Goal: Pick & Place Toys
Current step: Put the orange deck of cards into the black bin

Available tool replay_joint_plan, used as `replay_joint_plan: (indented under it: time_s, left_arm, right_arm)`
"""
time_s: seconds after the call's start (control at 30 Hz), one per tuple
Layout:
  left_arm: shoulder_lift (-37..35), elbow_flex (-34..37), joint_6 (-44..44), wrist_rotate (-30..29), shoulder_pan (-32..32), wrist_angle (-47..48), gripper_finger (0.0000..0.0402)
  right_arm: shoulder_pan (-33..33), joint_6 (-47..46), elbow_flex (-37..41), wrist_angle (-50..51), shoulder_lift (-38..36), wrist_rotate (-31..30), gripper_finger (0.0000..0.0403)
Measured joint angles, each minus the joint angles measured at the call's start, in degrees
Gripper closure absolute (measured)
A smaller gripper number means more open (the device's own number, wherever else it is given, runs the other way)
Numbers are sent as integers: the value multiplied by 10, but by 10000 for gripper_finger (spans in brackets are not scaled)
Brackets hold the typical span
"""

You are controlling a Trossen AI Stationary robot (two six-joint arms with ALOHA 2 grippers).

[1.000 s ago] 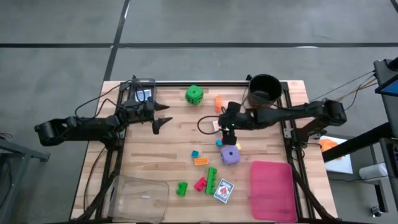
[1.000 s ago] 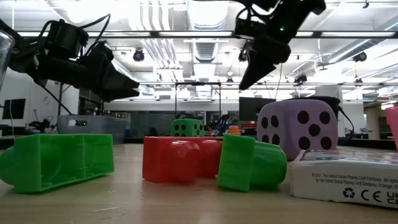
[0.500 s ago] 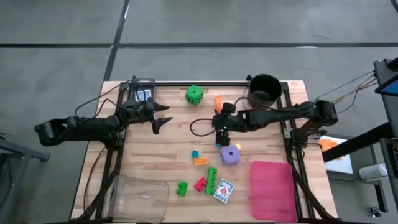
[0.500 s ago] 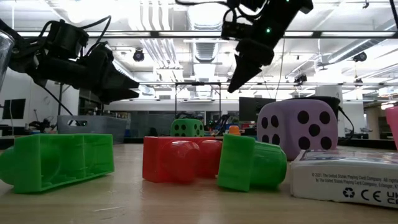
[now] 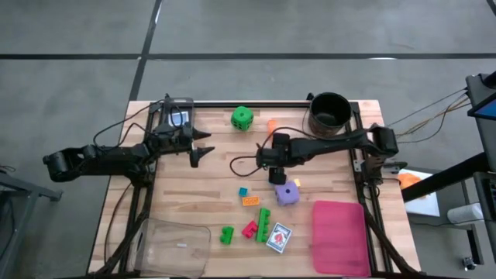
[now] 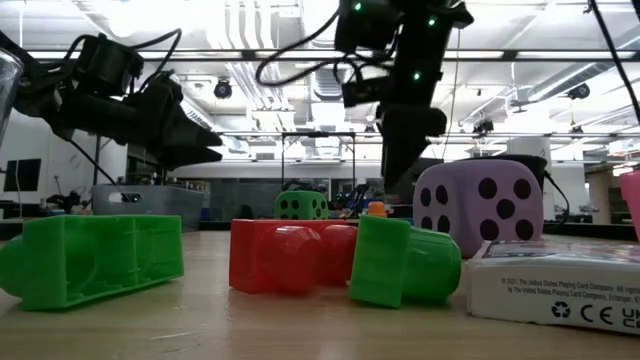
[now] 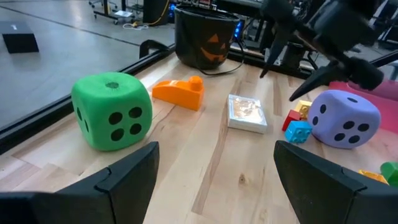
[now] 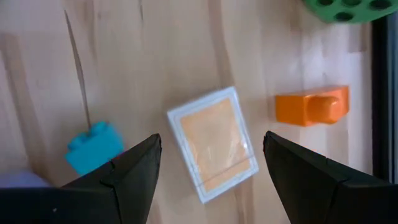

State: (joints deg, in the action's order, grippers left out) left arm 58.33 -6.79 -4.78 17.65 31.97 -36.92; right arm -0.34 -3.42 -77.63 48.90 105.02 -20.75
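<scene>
Toys are lying scattered over the wooden table [image 5: 209,182]. A small card pack [image 8: 213,142], lying flat between a teal brick [image 8: 94,147] and an orange brick [image 8: 312,106], is being framed by the right gripper [image 8: 211,163], whose jaws are being held spread and empty directly above it, seemingly lined up for a pick. A purple die [image 5: 287,193] is sitting just beside that spot, and a green die [image 5: 242,118] is resting near the far edge. The black bucket [image 5: 329,112] and pink tray [image 5: 339,236], likely drop places, are standing on the right. The left gripper [image 5: 203,145] is being kept waiting above the table's left side, jaws spread. A ceiling-lit workshop is seen beyond.
</scene>
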Motion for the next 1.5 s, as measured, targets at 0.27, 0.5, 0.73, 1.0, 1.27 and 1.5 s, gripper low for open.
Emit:
replay_joint_plan:
  time_s: [0.27,0.5,0.73,1.0,1.27,1.5]
  left_arm:
    - [0,0,0,0,0,12,84]
    - [0,0,0,0,0,12,84]
    - [0,0,0,0,0,12,84]
    - [0,1,0,0,0,12,84]
    - [0,1,0,0,0,12,84]
    - [0,1,0,0,0,12,84]
  right_arm:
    - [-17,53,2,17,18,44,121]
    - [-66,100,20,7,-4,118,121]
    - [-117,145,51,-16,-3,165,121]
    - [-139,163,73,-46,0,176,121]
    - [-150,174,74,-64,20,184,121]
    - [-153,187,73,-66,39,193,121]
